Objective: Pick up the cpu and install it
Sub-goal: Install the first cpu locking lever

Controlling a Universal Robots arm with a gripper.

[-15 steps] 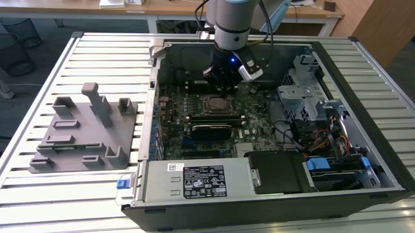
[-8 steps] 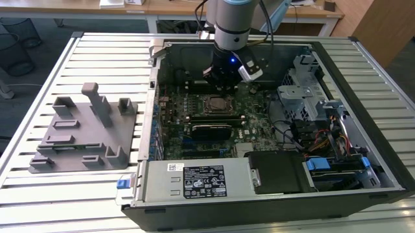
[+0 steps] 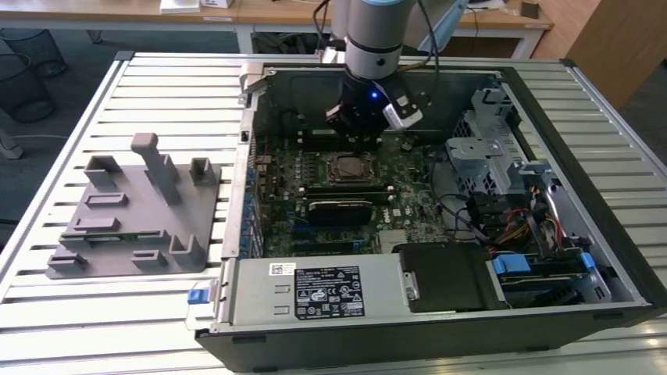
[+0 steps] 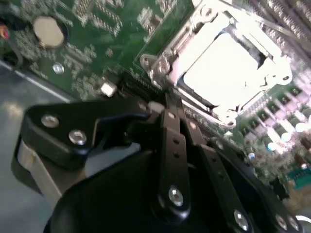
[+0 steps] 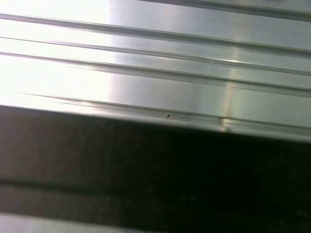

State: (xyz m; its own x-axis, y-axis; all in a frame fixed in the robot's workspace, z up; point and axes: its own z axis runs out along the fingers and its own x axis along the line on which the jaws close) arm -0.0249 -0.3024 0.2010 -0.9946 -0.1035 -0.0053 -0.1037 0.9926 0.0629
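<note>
A big table made of long silver metal strips fills the room's middle. Behind it, toward 12 o'clock in the exterior view, are wooden desks, and a wire bin stands on the floor at about 10 o'clock. The same shiny strips of the table show in the first wrist view, with a dark band running beside them.

An open black computer box lies flat on the table. Inside it is a green board full of tiny parts. At 9 o'clock from the box, apart from it, sits a grey plastic block with posts sticking up.

The robot arm reaches down into the box from 12 o'clock. Its gripper hangs low over the green board. In the second wrist view the gripper has its black fingers pressed close together, narrow.

The cpu is near the middle of the green board, lying flat inside its square metal frame. In the exterior view it is just toward 6 o'clock from the gripper. In the second wrist view the cpu glows bright silver in the frame, and the gripper's tip is just beside the frame's edge. I cannot tell if they touch. A round silver battery sits on the board, well apart from the cpu.
</note>
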